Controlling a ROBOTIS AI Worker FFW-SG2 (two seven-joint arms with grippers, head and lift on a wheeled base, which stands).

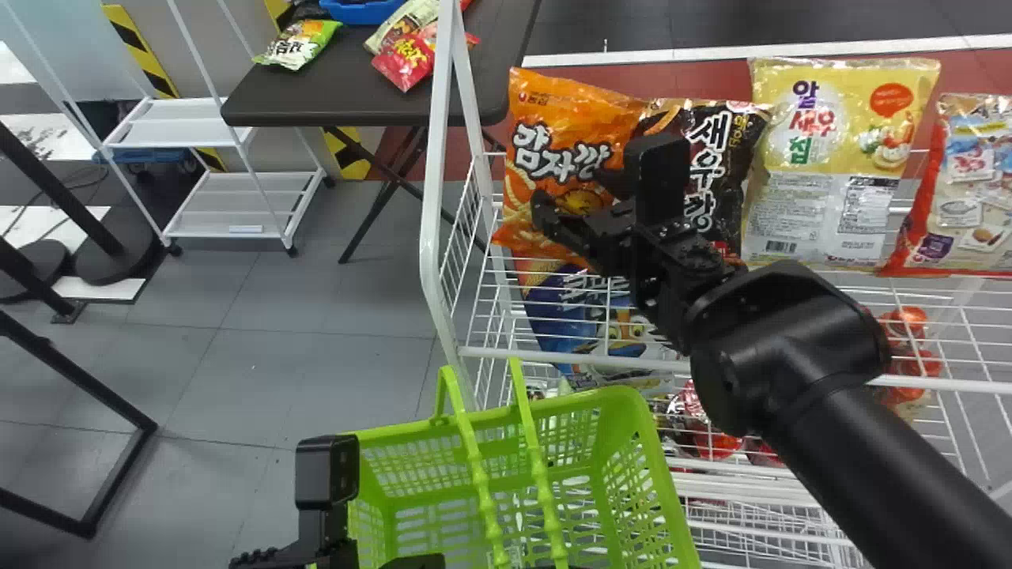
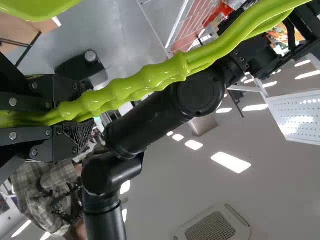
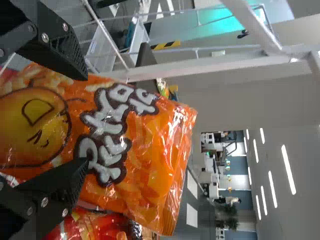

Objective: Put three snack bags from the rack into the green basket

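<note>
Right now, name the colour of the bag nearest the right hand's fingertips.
The bag is mostly orange, best seen in the right wrist view.

We count one rack [image 1: 433, 197]. In its upper row are four bags: one orange bag [image 1: 569, 103], one black bag [image 1: 735, 158], one yellow bag [image 1: 822, 205], one red bag [image 1: 972, 197]. Lower, we find at least one blue bag [image 1: 553, 316]; the others we cannot count surely. We see one basket [image 1: 664, 514] with two handles [image 1: 470, 450], one table [image 1: 316, 99], one cart [image 1: 178, 134] and two grippers, left gripper [image 1: 336, 549] and right gripper [image 1: 571, 194].
</note>
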